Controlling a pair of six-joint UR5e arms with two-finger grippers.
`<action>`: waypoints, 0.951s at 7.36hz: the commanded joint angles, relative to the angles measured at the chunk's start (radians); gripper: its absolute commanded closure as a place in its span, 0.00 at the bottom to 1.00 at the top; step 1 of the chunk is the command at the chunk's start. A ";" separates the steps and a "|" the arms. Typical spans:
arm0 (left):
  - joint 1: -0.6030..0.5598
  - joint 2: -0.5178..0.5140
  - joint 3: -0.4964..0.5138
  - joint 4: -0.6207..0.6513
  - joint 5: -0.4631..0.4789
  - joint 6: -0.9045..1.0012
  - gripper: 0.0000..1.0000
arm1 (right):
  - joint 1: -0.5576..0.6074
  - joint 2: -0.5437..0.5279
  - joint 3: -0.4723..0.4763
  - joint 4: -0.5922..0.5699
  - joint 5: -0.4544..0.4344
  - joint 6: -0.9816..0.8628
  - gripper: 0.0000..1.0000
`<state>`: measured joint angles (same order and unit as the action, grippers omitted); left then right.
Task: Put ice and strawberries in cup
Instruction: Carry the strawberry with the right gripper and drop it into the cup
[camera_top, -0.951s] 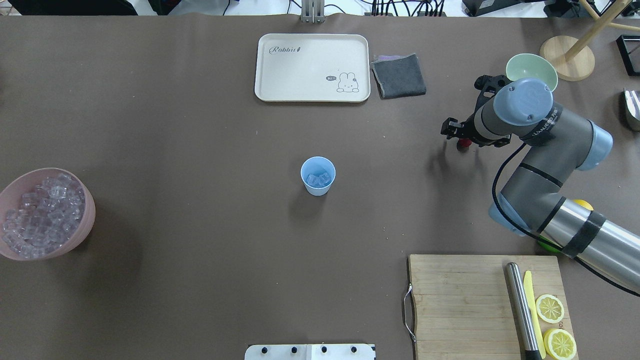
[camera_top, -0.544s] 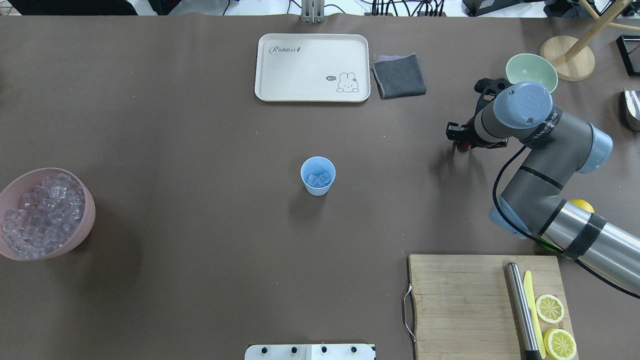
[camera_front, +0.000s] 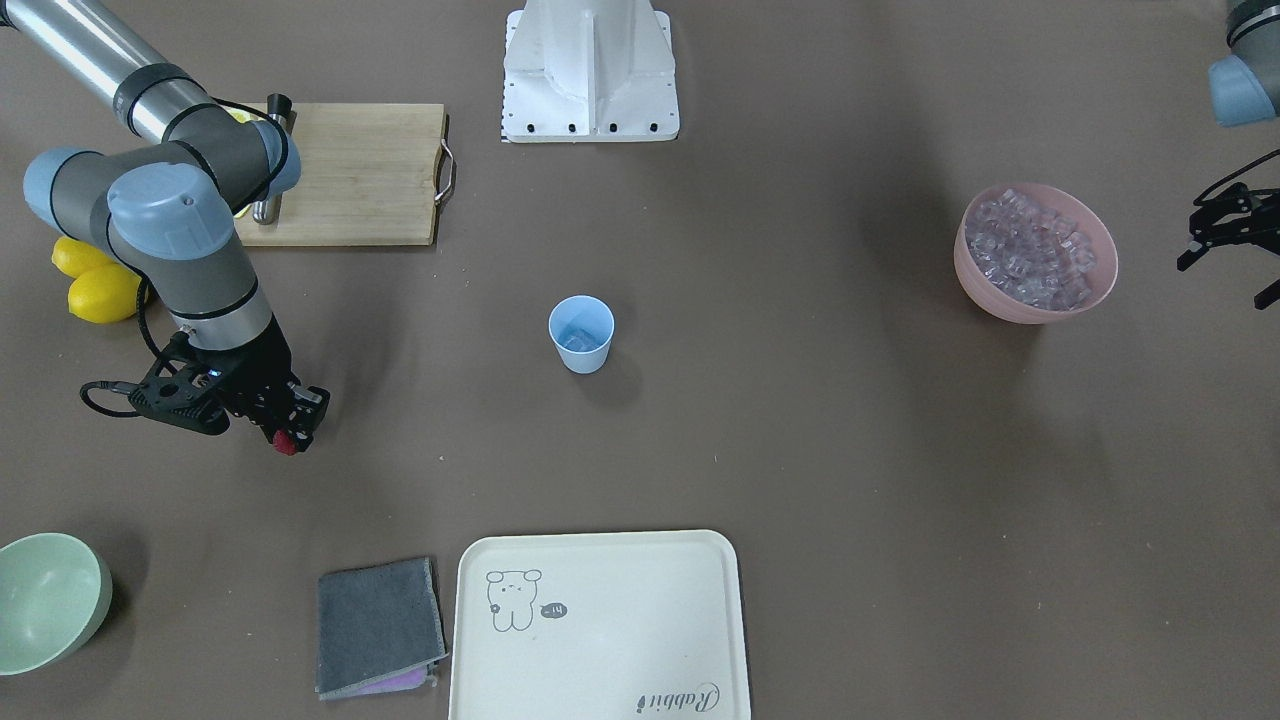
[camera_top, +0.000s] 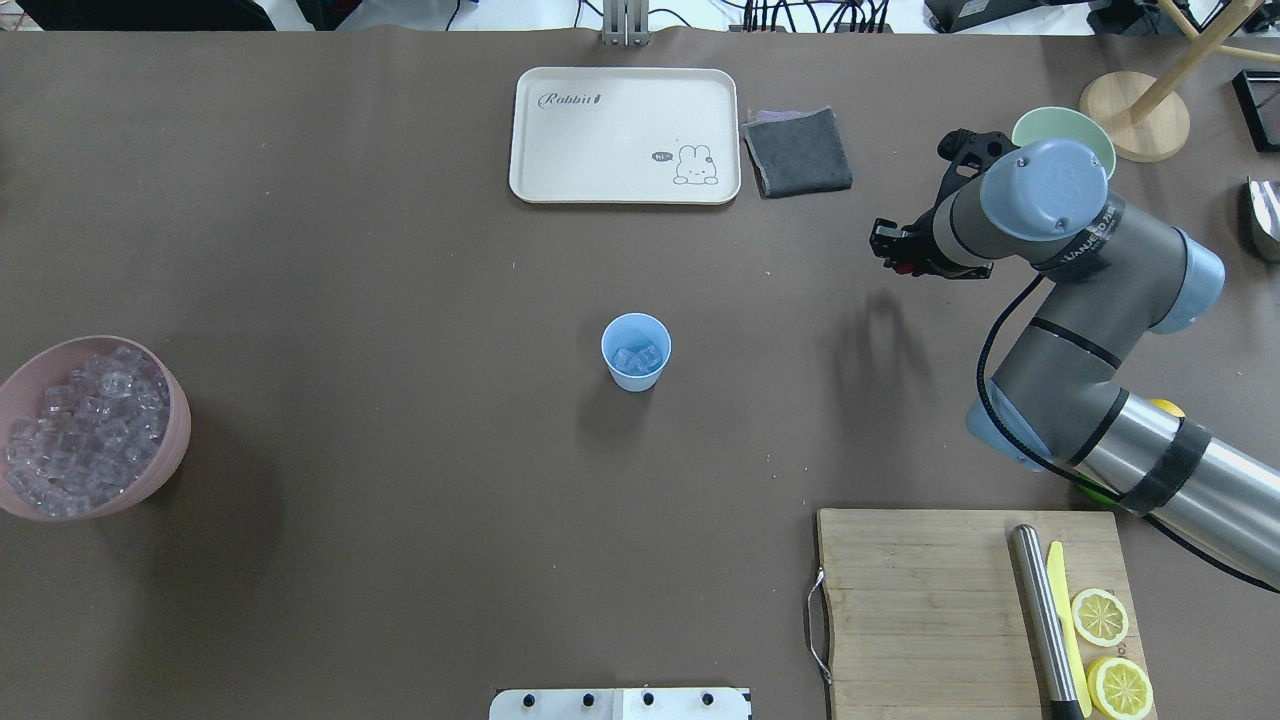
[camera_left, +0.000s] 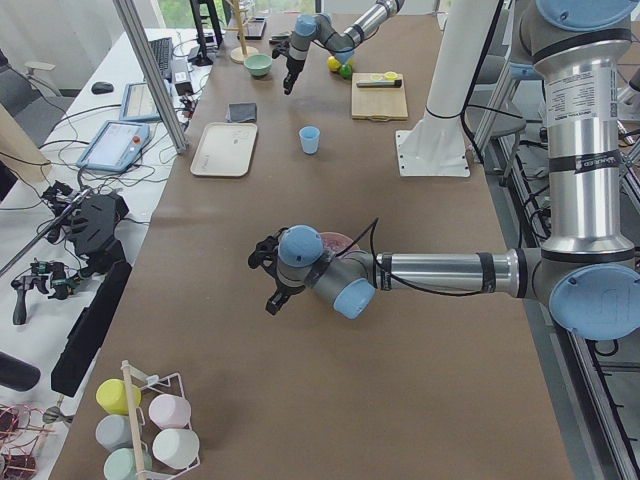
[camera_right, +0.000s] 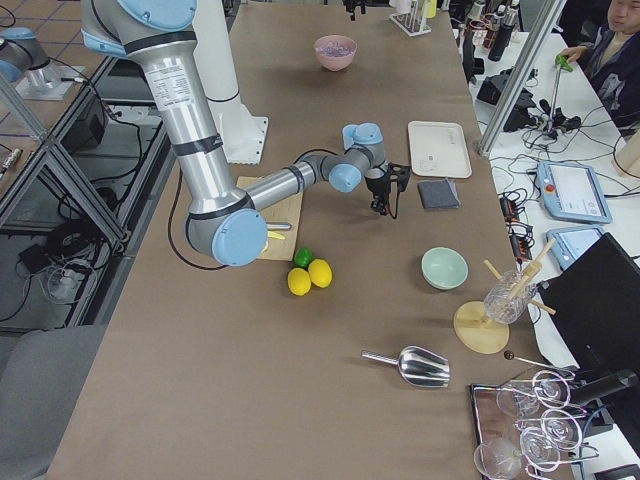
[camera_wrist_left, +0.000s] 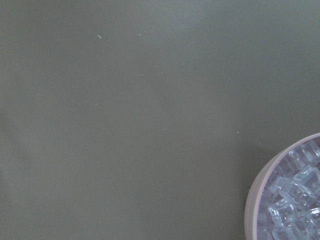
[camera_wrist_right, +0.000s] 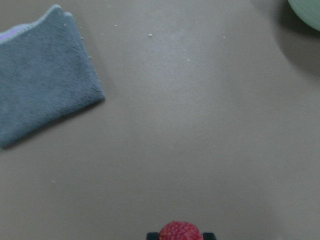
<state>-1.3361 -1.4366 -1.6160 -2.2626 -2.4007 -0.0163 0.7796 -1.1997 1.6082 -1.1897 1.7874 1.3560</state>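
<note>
Strawberry (camera_front: 287, 443): sitting pinched at the tips of the right gripper (camera_front: 290, 434), above the table, well right of the cup.
Right gripper: clenching the strawberry, hanging over bare table between the grey cloth (camera_top: 797, 150) and green bowl (camera_front: 50, 600).
Cup (camera_top: 636, 352): standing mid-table, holding some ice (camera_top: 637, 357).
Left gripper (camera_front: 1228, 240): hanging released, fingers spread, beside the pink bowl (camera_front: 1035, 312) that is holding more ice.
</note>
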 joint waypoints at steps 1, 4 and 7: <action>0.002 -0.001 0.019 -0.025 0.000 -0.001 0.01 | -0.009 0.037 0.090 -0.036 -0.063 0.028 1.00; 0.000 0.001 0.018 -0.026 0.000 0.001 0.01 | -0.156 0.258 0.171 -0.332 -0.123 0.037 1.00; 0.000 -0.001 0.015 -0.028 0.000 0.001 0.01 | -0.296 0.324 0.153 -0.358 -0.218 0.095 1.00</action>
<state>-1.3361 -1.4371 -1.5998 -2.2891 -2.4007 -0.0154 0.5465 -0.8967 1.7688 -1.5411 1.6109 1.4398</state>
